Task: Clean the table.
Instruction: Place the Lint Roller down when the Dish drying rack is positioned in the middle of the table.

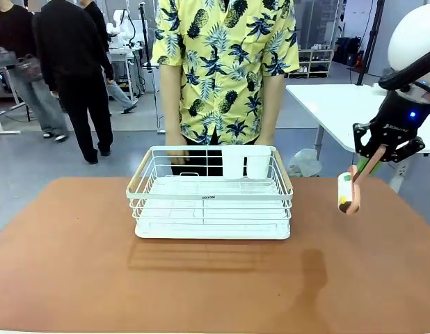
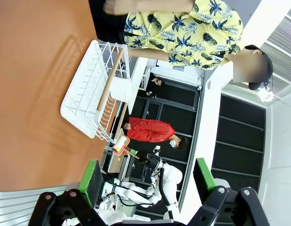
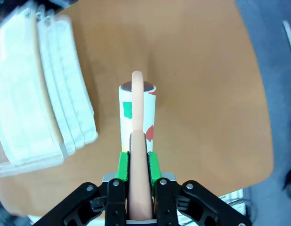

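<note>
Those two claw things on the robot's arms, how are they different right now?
The right tool is shut on the pink handle of a lint roller, carrying it above the table beside the white wire rack. The left tool is open and holds nothing. The right tool's green pads press the handle; the left tool's pads stand wide apart. Both are black with green pads.

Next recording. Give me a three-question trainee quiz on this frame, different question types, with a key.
1. True or false: the right gripper is shut on the lint roller.
2. The white wire rack stands: A) on the table, B) on the floor, C) in the person's hands.
3. Fill in: the left gripper is ____.

Key: 1 true. 2 A. 3 open, nothing between its green pads.
</note>
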Available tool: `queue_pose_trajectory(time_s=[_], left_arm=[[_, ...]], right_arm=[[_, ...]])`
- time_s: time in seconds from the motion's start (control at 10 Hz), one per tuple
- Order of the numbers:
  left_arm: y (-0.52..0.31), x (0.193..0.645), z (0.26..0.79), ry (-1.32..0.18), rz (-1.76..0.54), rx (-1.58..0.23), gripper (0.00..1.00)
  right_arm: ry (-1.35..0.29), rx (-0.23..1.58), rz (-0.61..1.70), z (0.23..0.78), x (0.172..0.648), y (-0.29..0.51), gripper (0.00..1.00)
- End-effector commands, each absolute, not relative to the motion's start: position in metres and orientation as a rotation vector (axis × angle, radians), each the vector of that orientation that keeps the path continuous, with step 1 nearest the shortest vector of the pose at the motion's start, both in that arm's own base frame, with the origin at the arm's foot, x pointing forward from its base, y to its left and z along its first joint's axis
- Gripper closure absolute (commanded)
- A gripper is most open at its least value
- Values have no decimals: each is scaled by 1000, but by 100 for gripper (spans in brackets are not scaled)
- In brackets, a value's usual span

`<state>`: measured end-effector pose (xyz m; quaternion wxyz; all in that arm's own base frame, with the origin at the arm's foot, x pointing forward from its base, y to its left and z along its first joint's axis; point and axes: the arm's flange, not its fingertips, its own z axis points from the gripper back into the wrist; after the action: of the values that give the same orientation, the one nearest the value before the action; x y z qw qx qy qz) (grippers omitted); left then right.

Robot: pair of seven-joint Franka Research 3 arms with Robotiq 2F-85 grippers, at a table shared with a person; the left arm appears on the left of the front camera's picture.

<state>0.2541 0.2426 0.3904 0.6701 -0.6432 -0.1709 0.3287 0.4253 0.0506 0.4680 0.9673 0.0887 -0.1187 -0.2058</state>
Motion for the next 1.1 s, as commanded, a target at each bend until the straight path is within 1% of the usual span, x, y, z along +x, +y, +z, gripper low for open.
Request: queue_pose_trajectory(time_s=[0.0,0.1,0.2,0.3,0.5,0.6,0.9,1.0], left_arm=[[244,250,390,-389,713,-1451,0],[244,250,390,-389,713,-1451,0],[244,250,390,-389,713,-1451,0],[244,250,390,-389,713,-1451,0],[244,250,390,-389,713,-1451,0],[244,250,390,-389,713,-1451,0],[244,250,390,-389,713,-1451,0],[244,250,390,-389,713,-1451,0]], right_arm=[[-398,199,-996,472,441,56,79],[-430,248,-1134,470,447,54,79],[-490,260,-1238,458,456,54,79],[-490,253,-1275,437,463,56,79],[-445,369,-1381,405,476,48,79],[-419,400,-1417,394,479,42,79],[-337,472,-1430,366,491,35,79],[-325,462,-1440,360,495,32,79]])
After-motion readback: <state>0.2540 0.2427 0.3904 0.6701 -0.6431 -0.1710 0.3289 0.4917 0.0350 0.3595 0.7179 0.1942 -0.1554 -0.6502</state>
